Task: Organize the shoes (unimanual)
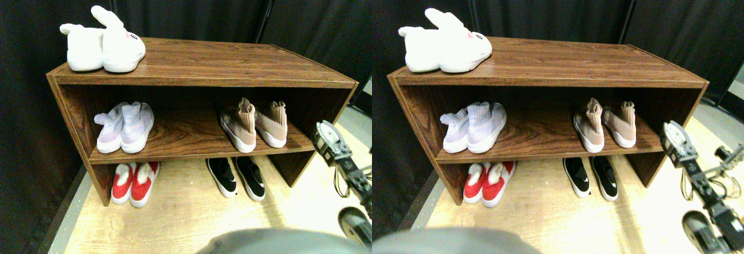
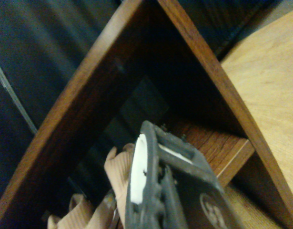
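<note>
Risk check: tool at the right end of the rack

Tool [image 1: 330, 140] hangs just off the right end panel of the shoe rack [image 1: 197, 62], level with the middle shelf. Jaw gap is hidden in both views; cannot tell whether it stands wide or narrow. Nothing visibly held.

Tan sock sneakers [image 1: 254, 125] sit on the rack's middle shelf toward its right end, heels outward, the pair splayed slightly apart. Black slip-ons [image 1: 236, 176] lie on the floor under the rack, below the tan pair.

Judged hazards:
- A straight reach could catch the rack's right panel or the shelf edge; the wrist view shows both close ahead.
- The soft knit collar may fold under a pinch, letting the shoe slip.
- Nudging one sneaker could shove its mate deeper into the rack.
</note>
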Motion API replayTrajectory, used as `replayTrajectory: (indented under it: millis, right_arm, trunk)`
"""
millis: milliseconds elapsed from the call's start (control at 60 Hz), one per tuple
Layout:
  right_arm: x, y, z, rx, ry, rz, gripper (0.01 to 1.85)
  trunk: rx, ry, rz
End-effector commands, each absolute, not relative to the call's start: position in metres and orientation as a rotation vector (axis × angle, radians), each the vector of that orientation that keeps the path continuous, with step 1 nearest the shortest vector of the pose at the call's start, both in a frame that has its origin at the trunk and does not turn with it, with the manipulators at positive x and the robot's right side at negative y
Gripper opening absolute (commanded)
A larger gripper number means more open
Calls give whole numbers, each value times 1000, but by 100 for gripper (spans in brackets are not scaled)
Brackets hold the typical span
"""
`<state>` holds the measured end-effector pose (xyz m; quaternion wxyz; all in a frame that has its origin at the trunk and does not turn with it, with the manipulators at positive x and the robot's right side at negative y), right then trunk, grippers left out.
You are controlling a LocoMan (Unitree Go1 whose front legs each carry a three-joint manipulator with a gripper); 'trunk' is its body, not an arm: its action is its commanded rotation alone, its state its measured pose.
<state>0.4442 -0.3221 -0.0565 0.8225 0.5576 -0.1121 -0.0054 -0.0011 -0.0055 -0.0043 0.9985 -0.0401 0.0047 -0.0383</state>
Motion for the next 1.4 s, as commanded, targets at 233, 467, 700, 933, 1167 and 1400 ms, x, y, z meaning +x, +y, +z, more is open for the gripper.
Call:
replayTrajectory:
  millis: [233,467,700,933,1167,1400]
  right_arm:
    - [495,-328,-68,1245,-221,-66,6]
    - [515,-324,-74,1273,-227,-101,6]
    - [525,-322,-79,1282,-192,-84,6]
    - [523,-311,-81,1306,-116,-52,6]
    - [520,-291,-81,1304,-66,-56,6]
    - [519,-274,-83,1308,-92,-89,6]
  trunk:
    - [-110,9,-65]
    - [-113,10,-51]
    - [-118,10,-34]
    - [-121,6,-28]
    - [-131,11,-21]
    - [-139,16,-13]
